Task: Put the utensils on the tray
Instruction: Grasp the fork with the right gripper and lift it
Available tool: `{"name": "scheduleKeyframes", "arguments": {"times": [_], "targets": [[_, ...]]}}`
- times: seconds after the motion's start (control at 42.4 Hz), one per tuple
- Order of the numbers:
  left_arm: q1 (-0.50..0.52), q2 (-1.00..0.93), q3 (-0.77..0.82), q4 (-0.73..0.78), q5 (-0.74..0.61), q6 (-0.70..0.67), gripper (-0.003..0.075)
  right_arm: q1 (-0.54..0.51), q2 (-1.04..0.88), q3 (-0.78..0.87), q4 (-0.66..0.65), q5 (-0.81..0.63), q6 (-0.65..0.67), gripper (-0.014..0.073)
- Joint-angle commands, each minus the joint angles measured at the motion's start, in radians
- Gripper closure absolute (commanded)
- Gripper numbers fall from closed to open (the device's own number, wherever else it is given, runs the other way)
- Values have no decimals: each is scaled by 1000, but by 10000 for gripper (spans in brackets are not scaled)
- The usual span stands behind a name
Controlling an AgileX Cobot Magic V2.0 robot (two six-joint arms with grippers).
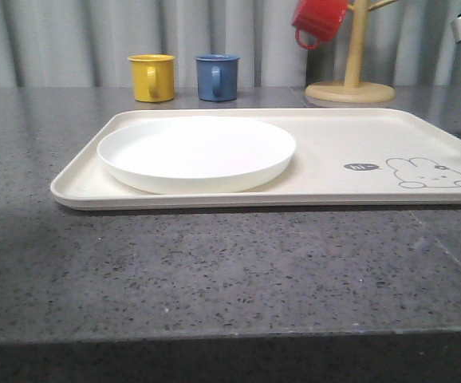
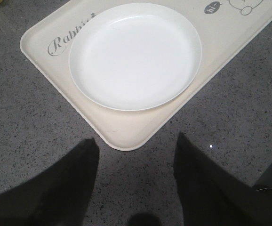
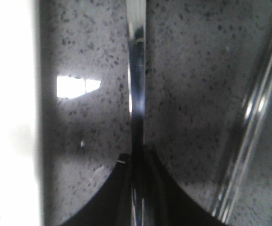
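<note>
The cream tray (image 1: 358, 136) lies across the middle of the counter, and the round white plate (image 1: 196, 152) rests on its left half. My left gripper (image 2: 136, 139) hangs open over bare counter just off a corner of the tray (image 2: 126, 127), with the plate (image 2: 135, 54) beyond it and nothing between the fingers. My right gripper (image 3: 137, 157) is shut on a slim shiny metal utensil (image 3: 137, 84), close above the counter beside the tray's pale edge (image 3: 9, 117). I cannot tell which kind it is. A second utensil (image 3: 253, 117) lies on the counter nearby.
A yellow mug (image 1: 151, 76) and a blue mug (image 1: 217, 76) stand behind the tray. A wooden mug tree (image 1: 350, 89) with a red mug (image 1: 318, 21) hanging on it stands at the back right. Speckled grey counter (image 1: 214, 271) stretches in front of the tray.
</note>
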Motion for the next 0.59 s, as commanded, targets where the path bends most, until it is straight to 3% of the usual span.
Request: {"name": "scheduleKeyframes", "arguments": {"times": [0.0, 0.141, 0.283, 0.401, 0.566], "targets": [[-6, -12, -24, 1, -69, -13, 352, 7, -84, -75, 26, 41, -1, 620], [-6, -12, -24, 1, -69, -13, 352, 77, -94, -158, 83, 118, -3, 618], [-6, -12, -24, 1, -69, -13, 352, 222, -84, -223, 83, 150, 41, 618], [-6, -12, -24, 1, -69, -13, 352, 333, -50, -267, 28, 151, 179, 618], [-6, -12, -24, 1, -69, -13, 352, 398, 28, -305, 5, 149, 402, 618]]}}
